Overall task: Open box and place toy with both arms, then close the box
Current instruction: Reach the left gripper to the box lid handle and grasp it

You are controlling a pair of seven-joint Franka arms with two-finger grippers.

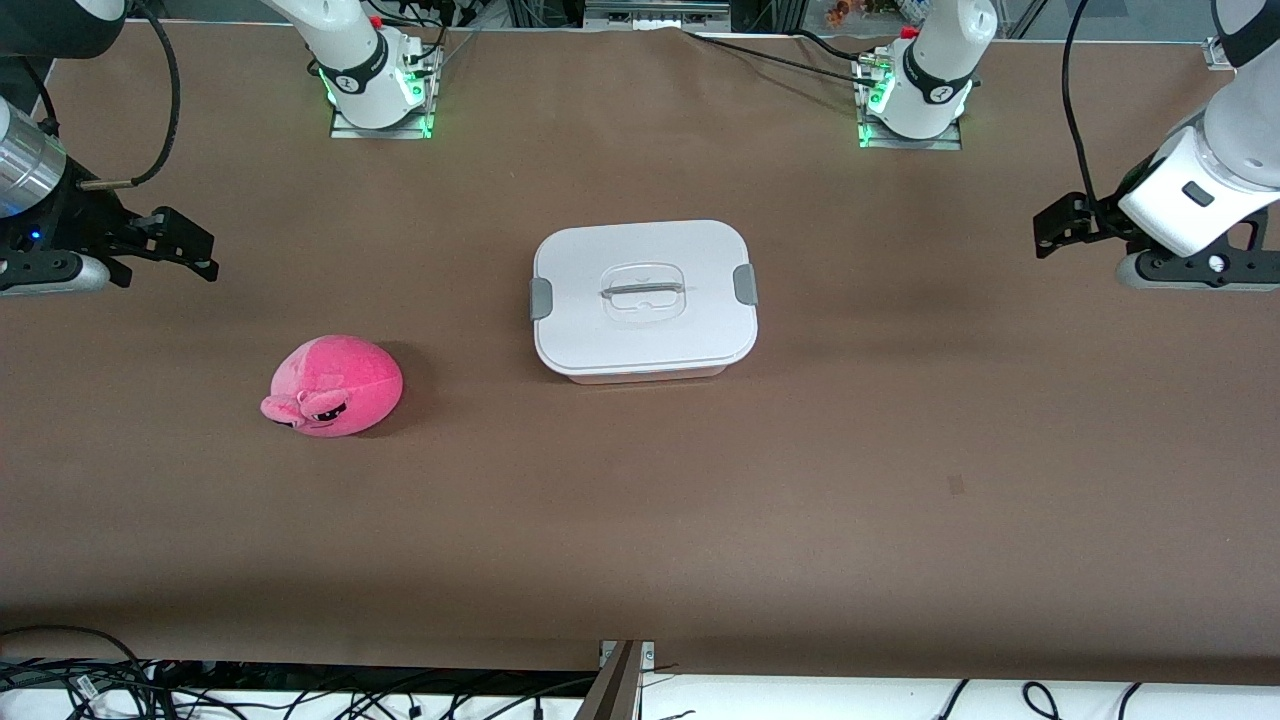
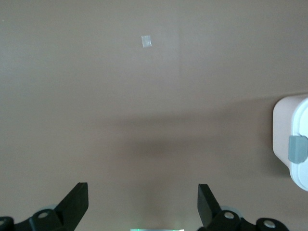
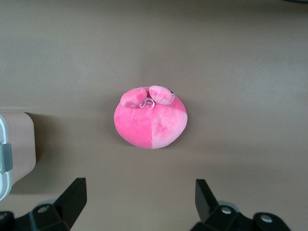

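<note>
Both arms at the table ends, box shut, toy out on the table.

I see the box (image 1: 645, 300) mid-table with its white lid (image 1: 640, 255) on and both grey clips (image 1: 744, 285) down. The toy (image 1: 333, 386) lies toward the right arm's end, nearer the front camera than the box. The left gripper (image 2: 143, 204) and right gripper (image 3: 139, 201) both hang with fingers spread, holding nothing, the left over bare table (image 1: 900, 450), the right over the toy.

Box (image 1: 645, 300) shut, mid-table; pink toy (image 1: 333, 386) apart, toward right arm's end.
</note>
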